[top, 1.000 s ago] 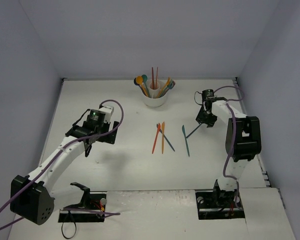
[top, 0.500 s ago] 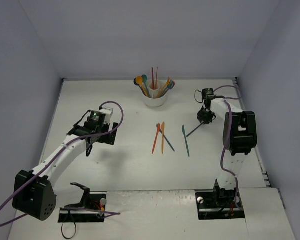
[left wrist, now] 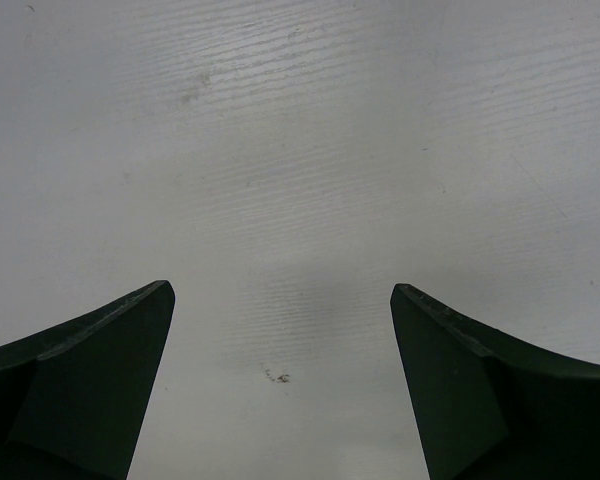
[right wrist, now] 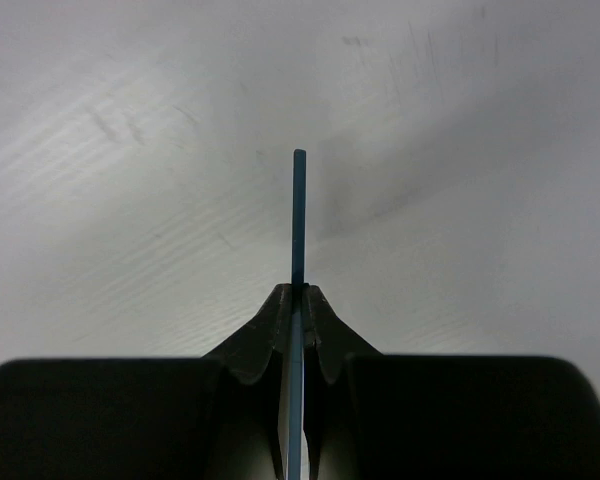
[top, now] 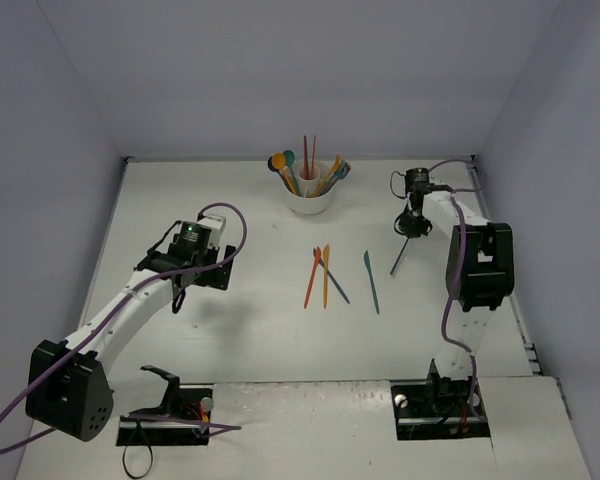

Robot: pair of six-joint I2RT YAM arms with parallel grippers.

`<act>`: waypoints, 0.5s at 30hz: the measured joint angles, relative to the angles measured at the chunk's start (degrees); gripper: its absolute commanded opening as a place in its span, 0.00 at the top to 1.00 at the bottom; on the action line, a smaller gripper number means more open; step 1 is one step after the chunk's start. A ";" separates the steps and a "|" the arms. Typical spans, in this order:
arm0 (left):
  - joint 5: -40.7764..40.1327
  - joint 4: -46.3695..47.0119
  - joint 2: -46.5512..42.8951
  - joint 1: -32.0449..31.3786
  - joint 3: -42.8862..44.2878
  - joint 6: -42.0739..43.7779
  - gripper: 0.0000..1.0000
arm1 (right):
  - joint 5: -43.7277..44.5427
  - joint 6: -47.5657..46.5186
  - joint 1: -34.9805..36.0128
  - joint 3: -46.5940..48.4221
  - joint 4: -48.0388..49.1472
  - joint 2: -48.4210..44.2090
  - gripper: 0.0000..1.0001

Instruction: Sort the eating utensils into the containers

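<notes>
- The right tool is clamped shut on the thin edge of a dark blue utensil. It sits to the right of the white cup and slightly nearer the arm bases.
- The left tool gapes wide and holds nothing, well to the left of the cup.
- I judge that the pick-up is done and the carry comes next. That means lifting the slanting utensil clear, crossing above the cup's rim and finding a gap among the upright handles.
- The top view alone shows the cup. It also shows three crossed utensils and a teal utensil on the surface, on the cup's near side.
- Only the right wrist view shows the pinch itself. The left wrist view shows just bare surface.
</notes>
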 measured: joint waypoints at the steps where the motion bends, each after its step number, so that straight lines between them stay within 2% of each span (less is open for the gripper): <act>1: -0.01 0.00 0.00 0.21 0.01 0.00 0.12 | 0.41 -1.03 0.37 1.14 0.22 -0.58 1.00; 7: 0.49 0.04 0.33 1.54 0.04 -0.04 0.12 | 1.97 -7.55 7.56 5.46 6.50 -9.44 1.00; 11: 0.89 0.04 1.25 1.68 0.04 -0.04 0.12 | -0.08 -11.07 13.48 6.49 17.27 -15.68 1.00; 15: 1.01 0.04 2.02 1.70 0.04 -0.04 0.12 | -3.37 -13.94 15.52 6.56 29.86 -17.29 1.00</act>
